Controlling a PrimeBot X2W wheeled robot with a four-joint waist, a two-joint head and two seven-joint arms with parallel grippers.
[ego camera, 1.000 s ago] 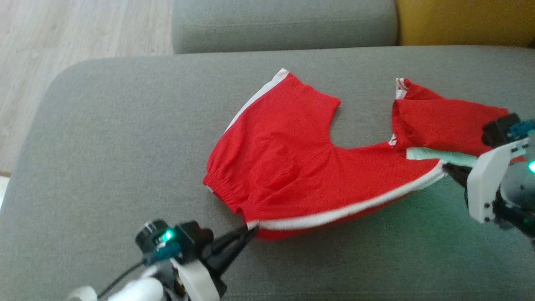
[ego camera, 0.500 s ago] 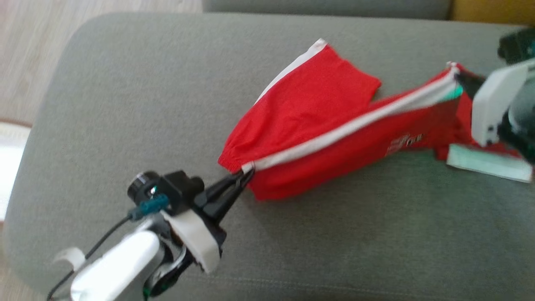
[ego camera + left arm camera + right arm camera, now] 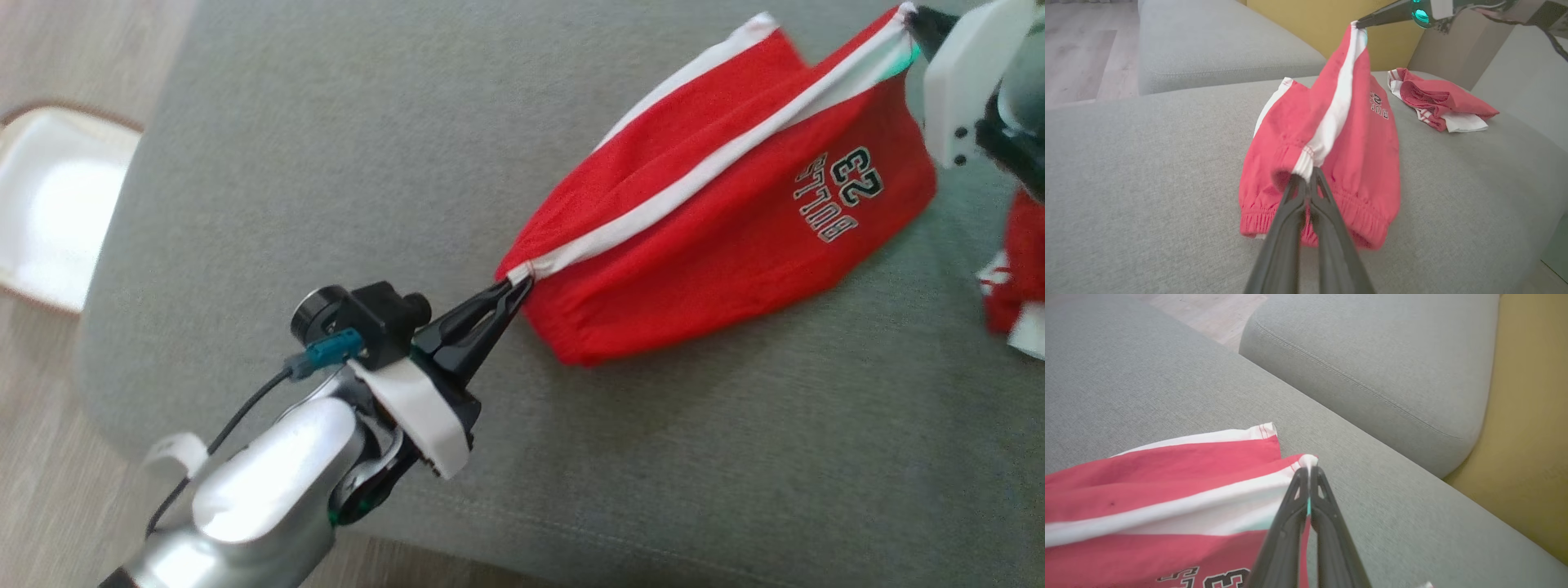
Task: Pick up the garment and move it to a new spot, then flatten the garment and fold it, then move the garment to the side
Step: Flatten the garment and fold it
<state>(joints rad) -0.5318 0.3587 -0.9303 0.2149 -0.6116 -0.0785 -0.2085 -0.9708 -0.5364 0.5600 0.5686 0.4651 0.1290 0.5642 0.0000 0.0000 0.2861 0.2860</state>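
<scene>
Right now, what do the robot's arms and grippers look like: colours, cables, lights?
The left gripper has two long, tapering black fingers on a white plastic bracket. Beside it sits a black cylindrical camera with a teal plug and thin black cable; the forearm is glossy silver. The right gripper matches: black fingers, white bracket, plus a teal-green light.

**Left arm** (image 3: 261, 490): silver forearm rising from the lower left, wrist bent, dark fingers pointing up and to the right. **Left gripper** (image 3: 516, 287): fingers pressed together, tips pinching a waistband corner of the garment (image 3: 718, 237). **Right gripper** (image 3: 913, 18): at the upper right, held higher, fingers likewise clamped on a hem corner. **Right wrist** (image 3: 967, 82): white shell, angled up and to the left.
</scene>
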